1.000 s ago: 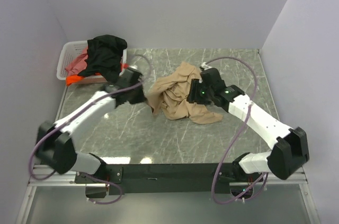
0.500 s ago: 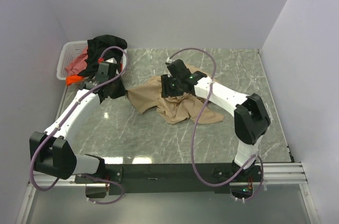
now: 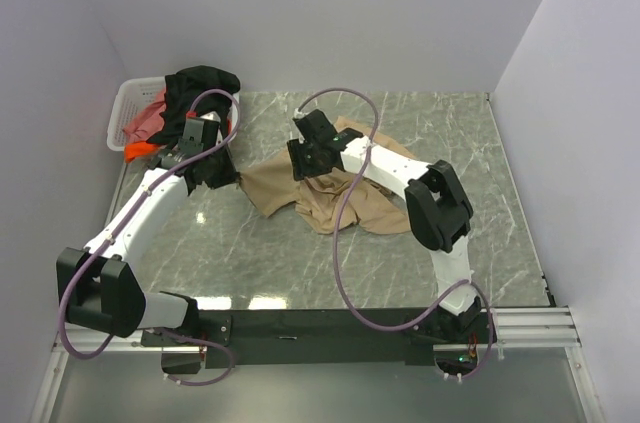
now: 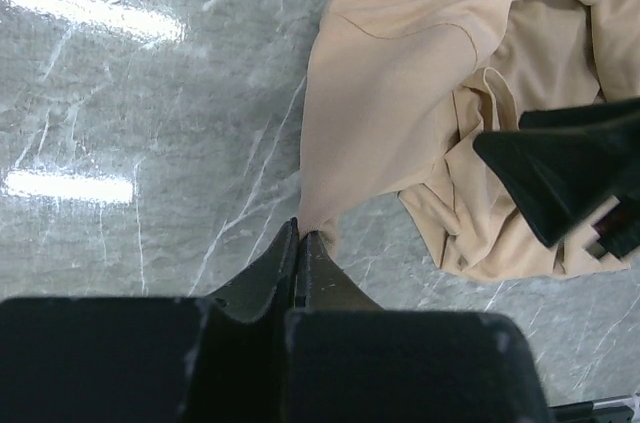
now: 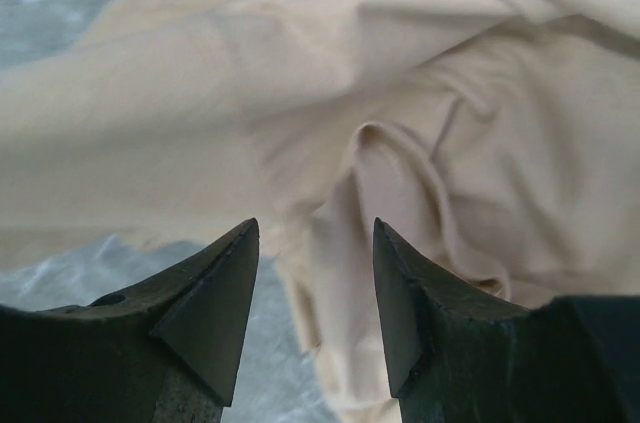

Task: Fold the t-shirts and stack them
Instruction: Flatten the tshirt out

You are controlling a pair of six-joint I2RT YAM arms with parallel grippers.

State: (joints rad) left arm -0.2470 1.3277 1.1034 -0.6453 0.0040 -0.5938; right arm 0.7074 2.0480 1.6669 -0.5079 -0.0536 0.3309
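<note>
Tan cloth, soft and rumpled, sprawls mid-table: the tan t-shirt [image 3: 335, 205] lies in loose folds on the grey, white-veined marble table [image 3: 250, 258]. The left gripper [image 4: 300, 236] is pinched tight on the shirt's left corner, the fabric drawn to a point there. The right gripper [image 5: 312, 238] hangs over the creased middle, its wedge-shaped fingers parted. Far left, a black t-shirt [image 3: 200, 93] drapes over the white lattice basket [image 3: 122, 108], with a pink-red t-shirt [image 3: 146, 121] and an orange t-shirt [image 3: 136, 151] bunched beside it.

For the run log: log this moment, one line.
left gripper: shut on tan t-shirt corner | right gripper: open above it | shirt: crumpled
</note>
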